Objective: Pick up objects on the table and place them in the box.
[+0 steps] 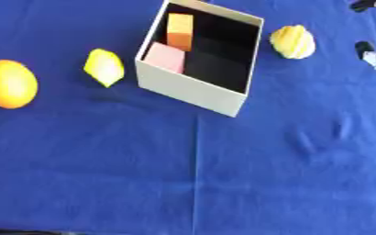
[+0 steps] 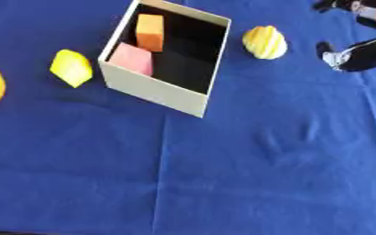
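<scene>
- nearest me is bare blue table [image 1: 223,183], creased cloth down to the near edge; nothing to pick there.
- the box [image 1: 193,89] sits toward the far edge, near the middle, turned at an angle with one corner pointing at me. it already holds an orange block [image 1: 180,30] and a pink block [image 1: 166,57] along its left wall.
- left of the box, just beside it, lies a yellow faceted piece [image 1: 104,67]; further out, at the table's left edge, an orange fruit [image 1: 9,84].
- right of the box, apart from its wall, lies a ribbed yellow fruit [image 2: 264,42], its long axis running roughly away from me.
- my right hand [image 2: 360,54] shows at the far right corner, dark and silver, only partly in view; i cannot tell how its fingers are set. my left hand is nowhere in view.
- my read: the ribbed yellow fruit lies just left of the right hand, between it and the box, so that is the nearer arm and the natural next pick, then a short carry left over the rim.
</scene>
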### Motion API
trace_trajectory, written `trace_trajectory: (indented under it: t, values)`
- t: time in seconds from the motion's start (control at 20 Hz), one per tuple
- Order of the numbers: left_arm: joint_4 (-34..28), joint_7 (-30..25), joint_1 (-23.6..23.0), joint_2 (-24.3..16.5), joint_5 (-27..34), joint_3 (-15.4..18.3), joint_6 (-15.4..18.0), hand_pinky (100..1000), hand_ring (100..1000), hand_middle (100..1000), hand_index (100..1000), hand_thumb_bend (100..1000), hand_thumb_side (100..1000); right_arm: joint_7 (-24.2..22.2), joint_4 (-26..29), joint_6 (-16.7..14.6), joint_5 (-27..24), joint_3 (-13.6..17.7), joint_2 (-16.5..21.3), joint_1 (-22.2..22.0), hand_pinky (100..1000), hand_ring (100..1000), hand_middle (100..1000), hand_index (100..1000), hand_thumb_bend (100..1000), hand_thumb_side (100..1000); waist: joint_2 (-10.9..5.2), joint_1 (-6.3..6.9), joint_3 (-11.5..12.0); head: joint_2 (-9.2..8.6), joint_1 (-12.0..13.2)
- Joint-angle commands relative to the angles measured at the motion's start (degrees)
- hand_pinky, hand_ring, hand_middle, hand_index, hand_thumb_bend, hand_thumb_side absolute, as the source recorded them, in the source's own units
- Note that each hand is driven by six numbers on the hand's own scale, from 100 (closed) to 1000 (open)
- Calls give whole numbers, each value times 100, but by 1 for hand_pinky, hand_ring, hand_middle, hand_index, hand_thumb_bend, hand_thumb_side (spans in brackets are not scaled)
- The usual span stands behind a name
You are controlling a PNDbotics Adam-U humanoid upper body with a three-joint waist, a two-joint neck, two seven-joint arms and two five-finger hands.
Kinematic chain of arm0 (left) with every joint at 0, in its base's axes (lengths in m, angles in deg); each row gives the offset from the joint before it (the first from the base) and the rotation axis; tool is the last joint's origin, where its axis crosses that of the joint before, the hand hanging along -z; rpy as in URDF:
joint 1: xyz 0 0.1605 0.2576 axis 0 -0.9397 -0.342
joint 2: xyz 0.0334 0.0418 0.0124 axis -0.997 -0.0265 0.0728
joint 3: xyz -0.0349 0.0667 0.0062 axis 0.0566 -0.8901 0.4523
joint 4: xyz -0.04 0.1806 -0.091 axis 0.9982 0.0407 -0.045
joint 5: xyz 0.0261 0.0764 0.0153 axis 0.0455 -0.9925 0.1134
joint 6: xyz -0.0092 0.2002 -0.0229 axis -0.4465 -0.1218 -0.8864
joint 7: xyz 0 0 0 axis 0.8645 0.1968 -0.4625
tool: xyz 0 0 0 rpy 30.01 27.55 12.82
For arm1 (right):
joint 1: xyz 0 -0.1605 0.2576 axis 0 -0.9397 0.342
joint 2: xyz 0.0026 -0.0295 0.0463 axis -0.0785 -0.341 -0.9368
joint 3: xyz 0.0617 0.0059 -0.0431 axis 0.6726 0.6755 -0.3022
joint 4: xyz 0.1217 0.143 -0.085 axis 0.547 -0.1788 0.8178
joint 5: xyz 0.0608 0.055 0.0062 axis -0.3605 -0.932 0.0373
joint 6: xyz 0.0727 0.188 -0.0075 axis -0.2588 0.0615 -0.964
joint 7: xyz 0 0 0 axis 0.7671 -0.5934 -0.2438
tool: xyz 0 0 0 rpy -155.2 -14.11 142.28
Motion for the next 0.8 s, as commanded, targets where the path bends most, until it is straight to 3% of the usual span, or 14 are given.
trace_trajectory:
  t: [0.05,0.45,0.8]
  values:
    - [-30,-20,61,-201,32,62,-2,855,788,775,879,114,317,-53,6,-20,38,-13,208,145,964,1000,879,962,100,332,-105,35,9,-44,-28]
    - [-27,-74,73,-169,66,30,-10,855,788,775,879,105,327,39,-135,95,-12,-247,56,598,959,1000,876,963,100,306,-105,15,46,-45,-70]
    - [-38,-116,106,-160,93,11,-8,856,788,775,879,100,332,7,-709,218,360,-551,-214,1186,958,1000,877,975,100,340,-57,-22,114,-80,-139]
